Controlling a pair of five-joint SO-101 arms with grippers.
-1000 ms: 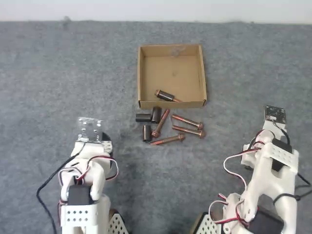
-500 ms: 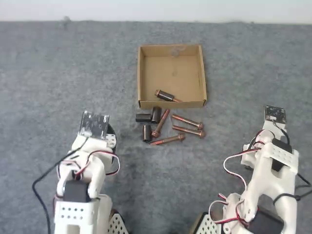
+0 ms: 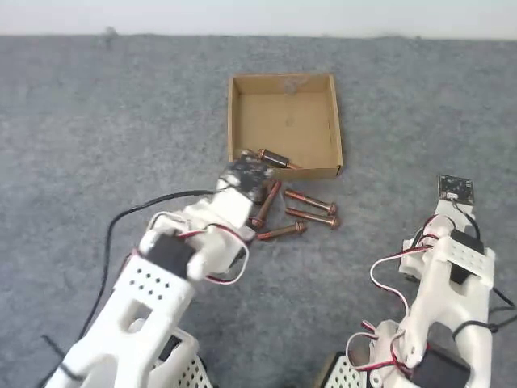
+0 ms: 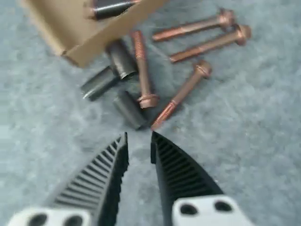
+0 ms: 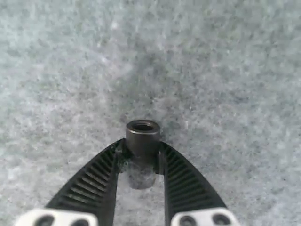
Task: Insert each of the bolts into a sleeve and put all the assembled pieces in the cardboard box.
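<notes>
The left pincer (image 4: 138, 136) is hanging low over the worktop (image 3: 89, 121) at the near edge of the loose parts, with its jaws standing narrowly apart and gripping nothing. Just beyond its tips the nearest sleeve (image 4: 129, 109) is lying on its side. A second sleeve (image 4: 99, 84) and a third sleeve (image 4: 121, 59) are lying close against the front wall of the cardboard box (image 4: 70, 28). A first bolt (image 4: 143, 70) is lying among these sleeves. A second bolt (image 4: 183, 94) is pointing its threaded end at the nearest sleeve, and a third bolt (image 4: 193, 29) and a fourth bolt (image 4: 209, 44) are lying side by side further right. One assembled piece (image 3: 275, 158) is lying inside the box by its front wall. At the right of the worktop, well apart from the pile, the right arm (image 3: 448, 267) is standing over bare surface. There the right pincer (image 5: 141, 150) is clamping a held sleeve (image 5: 142, 134) upright with its open bore facing up. The task appears to be at an early stage, with one piece boxed and four bolts loose. The step in hand appears to be fetching a bolt for the held sleeve. The next move calls for widening the left jaws, lowering them across a bolt shank clear of the neighbouring sleeve and closing. The bolt then needs carrying across and lining up, threaded end first, with the upturned bore.
</notes>
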